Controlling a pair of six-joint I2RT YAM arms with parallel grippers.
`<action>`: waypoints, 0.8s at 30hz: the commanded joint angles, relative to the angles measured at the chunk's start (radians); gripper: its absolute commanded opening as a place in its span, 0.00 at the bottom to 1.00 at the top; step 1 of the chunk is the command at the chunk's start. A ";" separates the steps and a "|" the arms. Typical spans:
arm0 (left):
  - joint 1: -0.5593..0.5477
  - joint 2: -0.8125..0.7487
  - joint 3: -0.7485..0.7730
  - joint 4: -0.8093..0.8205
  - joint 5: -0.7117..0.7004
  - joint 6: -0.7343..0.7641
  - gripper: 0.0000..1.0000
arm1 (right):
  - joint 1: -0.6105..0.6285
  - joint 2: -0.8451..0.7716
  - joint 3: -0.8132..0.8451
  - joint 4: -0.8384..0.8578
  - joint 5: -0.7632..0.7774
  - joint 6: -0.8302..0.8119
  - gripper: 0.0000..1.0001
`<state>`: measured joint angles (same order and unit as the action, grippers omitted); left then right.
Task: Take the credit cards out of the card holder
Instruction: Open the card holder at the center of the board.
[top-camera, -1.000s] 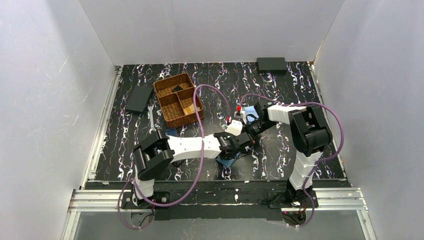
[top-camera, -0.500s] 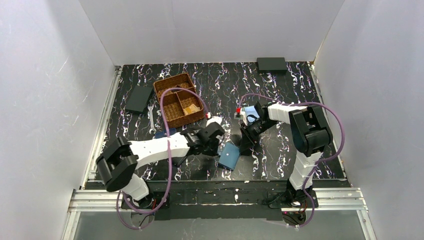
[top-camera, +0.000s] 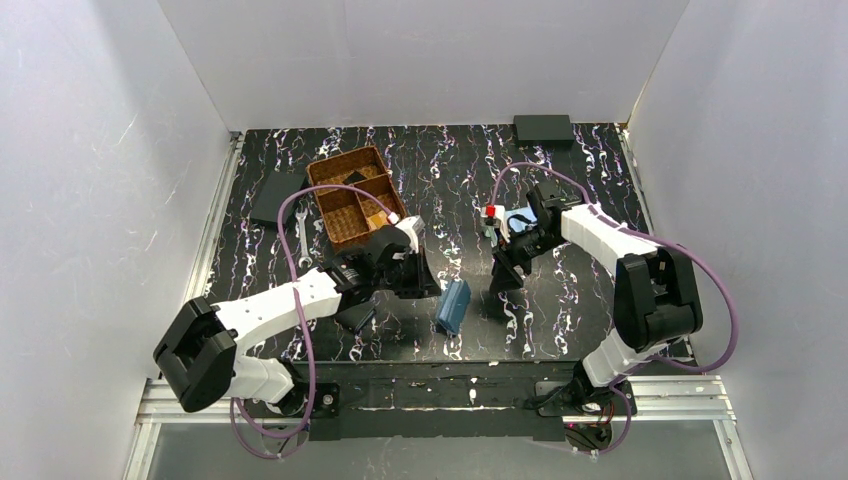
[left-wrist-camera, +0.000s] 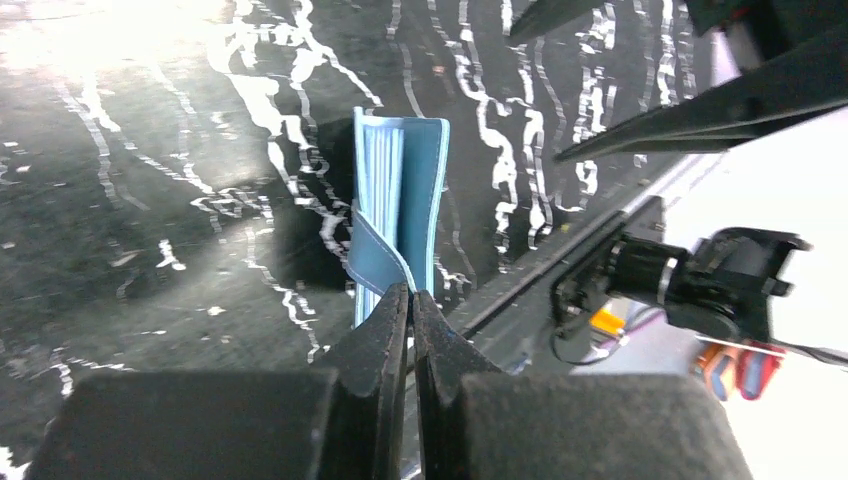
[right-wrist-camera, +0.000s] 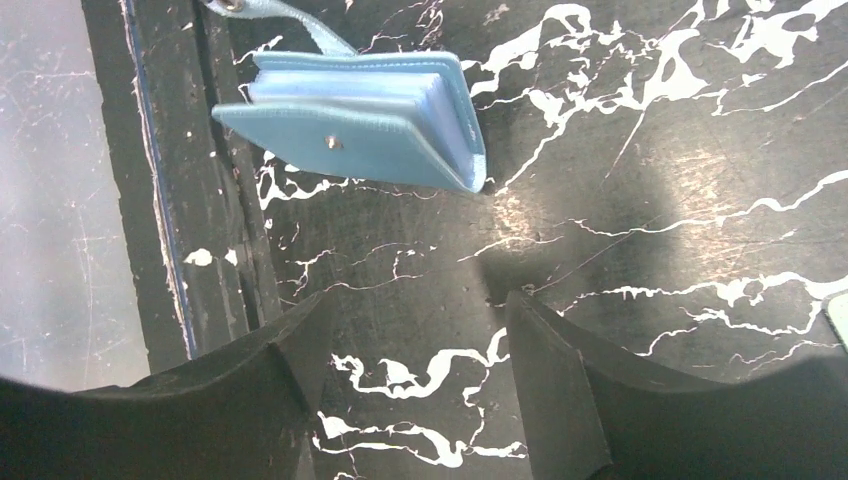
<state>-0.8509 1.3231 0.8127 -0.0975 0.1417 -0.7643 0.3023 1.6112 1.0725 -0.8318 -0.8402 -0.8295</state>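
Top external view: card holder (top-camera: 453, 306) stands on edge, folded, near front of table (top-camera: 560, 320), betw. the 2 grippers. Left gripper (left-wrist-camera: 411, 292) is clamped on the end of its strap (left-wrist-camera: 372, 255). Right gripper (right-wrist-camera: 418, 300) hangs w/ fingers spread, empty, just beyond.

The card holder (top-camera: 453, 306) sits on the tabletop (top-camera: 560, 320) near its front edge. It is a small steel-blue bifold, folded almost shut and set at a slight slant. One outer cover carries a small metal snap stud (right-wrist-camera: 333, 143), and a narrow strap (right-wrist-camera: 320, 35) of the same blue trails from one end. Paler blue layers show between the covers. I cannot tell whether the credit cards are among them.
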 joint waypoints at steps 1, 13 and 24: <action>0.007 -0.027 0.039 0.121 0.139 -0.050 0.00 | -0.012 -0.029 0.032 -0.069 -0.040 -0.049 0.72; 0.008 -0.014 0.021 0.133 0.150 -0.076 0.00 | -0.038 -0.023 -0.039 -0.049 -0.097 -0.064 0.71; 0.122 -0.007 -0.074 -0.241 -0.204 -0.074 0.00 | -0.021 -0.031 -0.097 0.017 -0.127 -0.054 0.69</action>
<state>-0.7551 1.3289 0.7509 -0.1200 0.1375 -0.8406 0.2707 1.6089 1.0016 -0.8600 -0.9314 -0.8925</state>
